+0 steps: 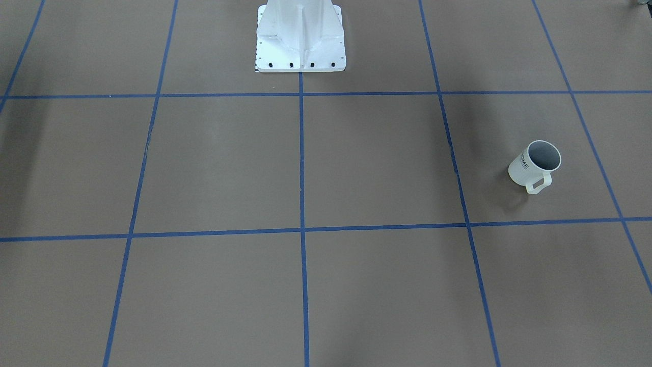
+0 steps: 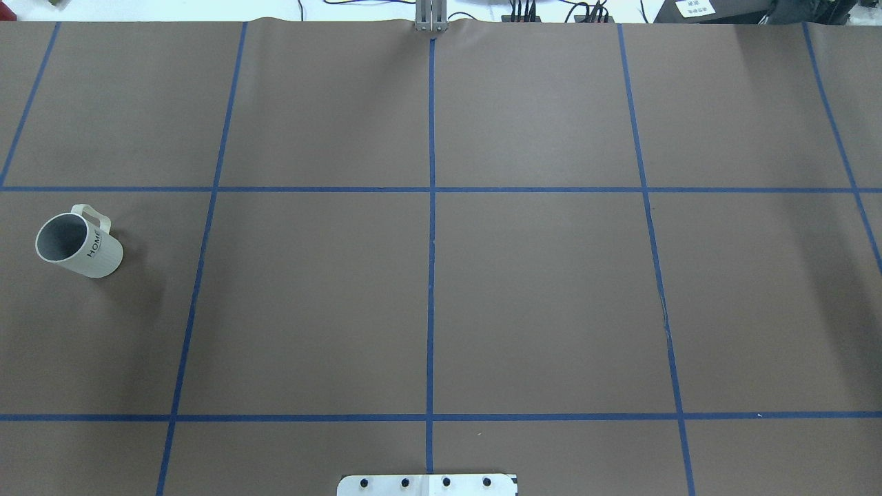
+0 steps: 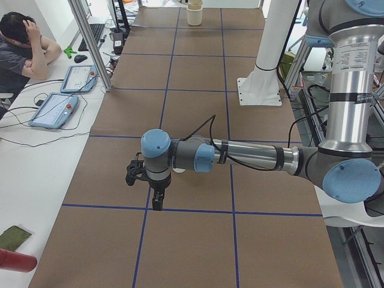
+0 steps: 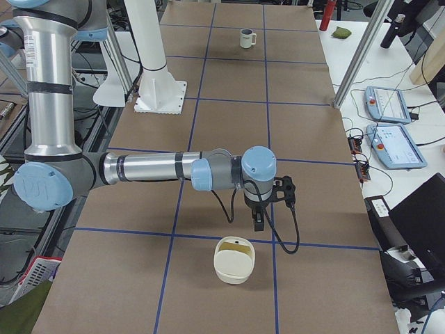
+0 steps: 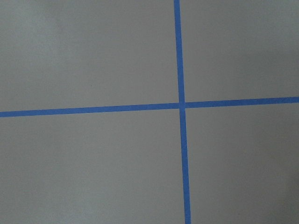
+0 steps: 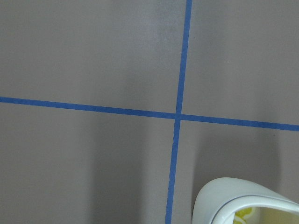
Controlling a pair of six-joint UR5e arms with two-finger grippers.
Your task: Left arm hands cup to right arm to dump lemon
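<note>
The cup [image 2: 78, 241], an off-white mug with black "HOME" lettering, stands alone on the brown table near its left end, and it also shows in the front-facing view [image 1: 535, 165] and far off in the exterior right view [image 4: 246, 37]. The part of its inside that I see is grey, and no lemon shows. My left gripper [image 3: 157, 203] hangs over a tape line; I cannot tell if it is open or shut. My right gripper [image 4: 258, 223] hangs just behind a cream bowl [image 4: 234, 259], its state equally unclear. Neither wrist view shows fingers.
The cream bowl's rim [image 6: 243, 203] fills the lower right of the right wrist view, with a yellowish patch inside. Blue tape lines [image 2: 431, 227] grid the table. The robot's white base [image 1: 300, 38] stands at the near middle edge. A person [image 3: 21, 51] sits at a side desk with tablets.
</note>
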